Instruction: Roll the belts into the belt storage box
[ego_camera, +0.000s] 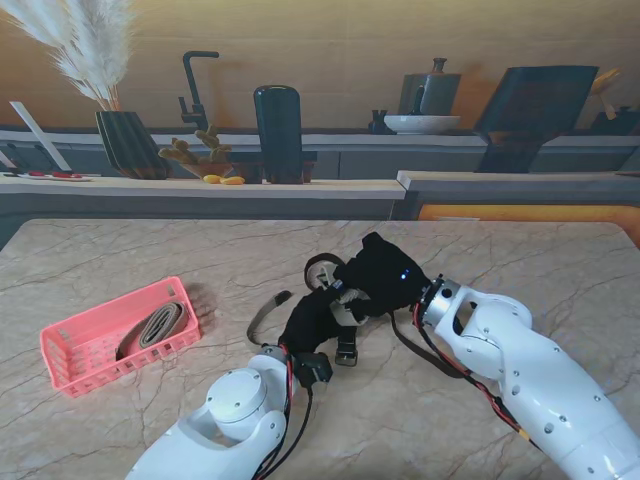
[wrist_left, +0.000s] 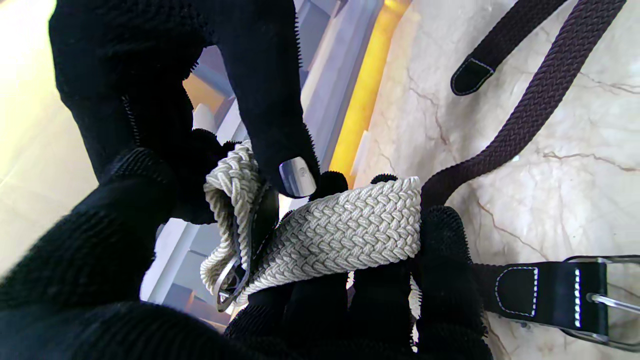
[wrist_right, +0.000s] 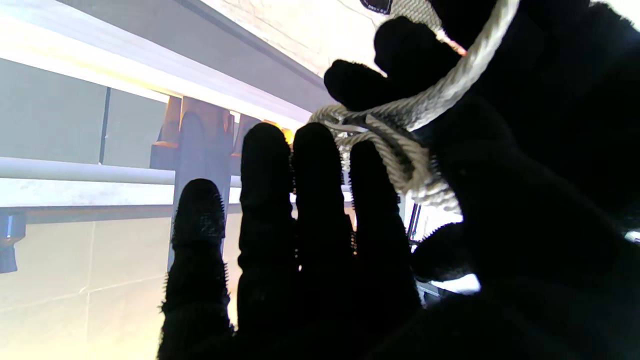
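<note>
Both black-gloved robot hands meet mid-surface over a woven beige belt (wrist_left: 345, 227): left robot hand (ego_camera: 310, 322) grips the band w/ fingers (wrist_left: 445, 240) wrapped round it, right robot hand (ego_camera: 385, 275) pinches the buckle end, other fingers straight. A dark braided belt (wrist_left: 540, 95) lies loose on the marble surface (ego_camera: 520, 260) beside them. Pink storage box (ego_camera: 75, 350), well to the left, already holds a rolled belt (ego_camera: 155, 326).

Marble table (ego_camera: 520, 250), grey counter (ego_camera: 400, 150), tan wall (ego_camera: 350, 40)
</note>
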